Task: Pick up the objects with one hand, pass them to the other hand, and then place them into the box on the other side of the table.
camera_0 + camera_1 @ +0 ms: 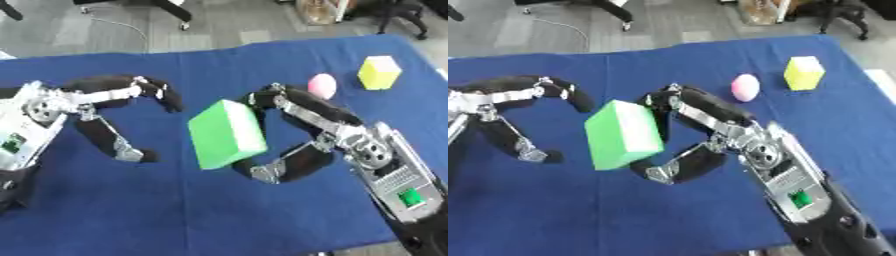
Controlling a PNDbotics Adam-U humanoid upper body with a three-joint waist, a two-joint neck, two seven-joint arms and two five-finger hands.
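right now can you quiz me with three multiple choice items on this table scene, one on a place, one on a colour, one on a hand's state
1. Where is the pink egg?
A. left of the yellow cube
B. in the left hand
C. on the floor

2. What colour is the block in the right hand?
A. red
B. green
C. white

3. How is the left hand?
A. shut on the yellow cube
B. out of view
C. open, holding nothing

Answers: 1 A, the egg lies on the blue cloth just left of the cube. 2 B, its faces are green. 3 C, its fingers spread apart, nothing between them.

Left hand (pixel 509 122) partly beyond the right eye view's edge.
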